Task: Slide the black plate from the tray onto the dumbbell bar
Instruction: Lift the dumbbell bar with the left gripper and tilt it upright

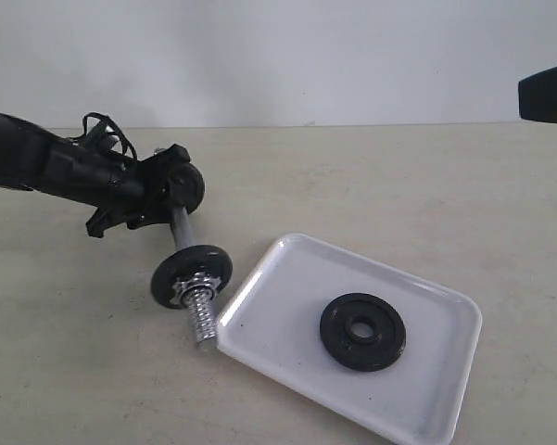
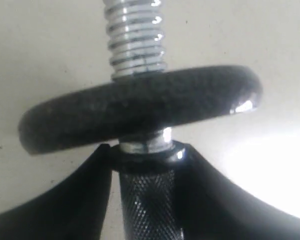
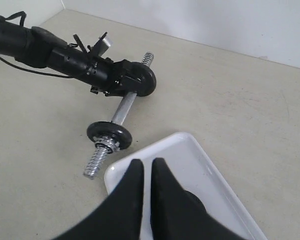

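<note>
The black plate lies flat in the white tray, right of its middle. The dumbbell bar rests on the table left of the tray. Its threaded end points at the tray's near left corner. A small black disc and a silver nut sit on the bar. My left gripper is shut on the bar's knurled grip, just in front of another disc. My right gripper is shut and holds nothing. It hovers clear of the tray.
Pale tabletop surrounds the tray and bar, with a white wall behind. Part of the right arm shows at the upper right edge of the exterior view. The left arm and its cables reach in from the left.
</note>
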Tool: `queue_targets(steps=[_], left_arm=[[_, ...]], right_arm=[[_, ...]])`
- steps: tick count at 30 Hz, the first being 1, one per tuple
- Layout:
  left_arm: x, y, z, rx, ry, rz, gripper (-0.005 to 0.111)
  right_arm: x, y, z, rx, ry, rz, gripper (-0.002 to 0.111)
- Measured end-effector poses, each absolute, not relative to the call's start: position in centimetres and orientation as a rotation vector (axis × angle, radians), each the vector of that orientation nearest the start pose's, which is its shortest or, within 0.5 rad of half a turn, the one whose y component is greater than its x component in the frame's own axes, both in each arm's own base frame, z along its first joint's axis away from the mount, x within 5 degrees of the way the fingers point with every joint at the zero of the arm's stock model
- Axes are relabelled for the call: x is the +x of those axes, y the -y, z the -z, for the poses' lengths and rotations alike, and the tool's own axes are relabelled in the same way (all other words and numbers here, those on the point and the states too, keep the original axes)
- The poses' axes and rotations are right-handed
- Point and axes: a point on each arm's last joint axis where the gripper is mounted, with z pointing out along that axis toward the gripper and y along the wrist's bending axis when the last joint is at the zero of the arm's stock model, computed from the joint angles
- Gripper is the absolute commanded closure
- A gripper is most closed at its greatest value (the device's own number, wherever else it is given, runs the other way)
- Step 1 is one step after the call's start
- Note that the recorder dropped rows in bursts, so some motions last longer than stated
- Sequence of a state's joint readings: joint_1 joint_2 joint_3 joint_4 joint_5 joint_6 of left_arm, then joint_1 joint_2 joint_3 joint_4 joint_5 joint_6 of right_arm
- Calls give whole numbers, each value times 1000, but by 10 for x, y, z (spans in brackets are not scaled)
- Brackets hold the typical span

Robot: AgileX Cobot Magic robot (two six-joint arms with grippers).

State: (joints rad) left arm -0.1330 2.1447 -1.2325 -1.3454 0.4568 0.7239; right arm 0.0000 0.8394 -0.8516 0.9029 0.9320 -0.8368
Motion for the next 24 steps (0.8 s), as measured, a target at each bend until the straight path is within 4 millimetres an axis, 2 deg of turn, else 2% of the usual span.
queue_targets(steps=[11, 15, 19, 24], left_arm=[[405, 61, -107, 120, -2697, 565, 102], [397, 55, -103, 302, -2765, 496, 102], [388, 51, -103, 563, -2826, 416, 102], [375, 48, -103, 654, -2955, 423, 102]], right_arm=[[146, -58, -366, -574, -1996, -623, 106], [146, -58, -366, -574, -1996, -623, 106], [146, -58, -366, -573, -1995, -625, 106], [146, -58, -366, -575, -1996, -629, 106]])
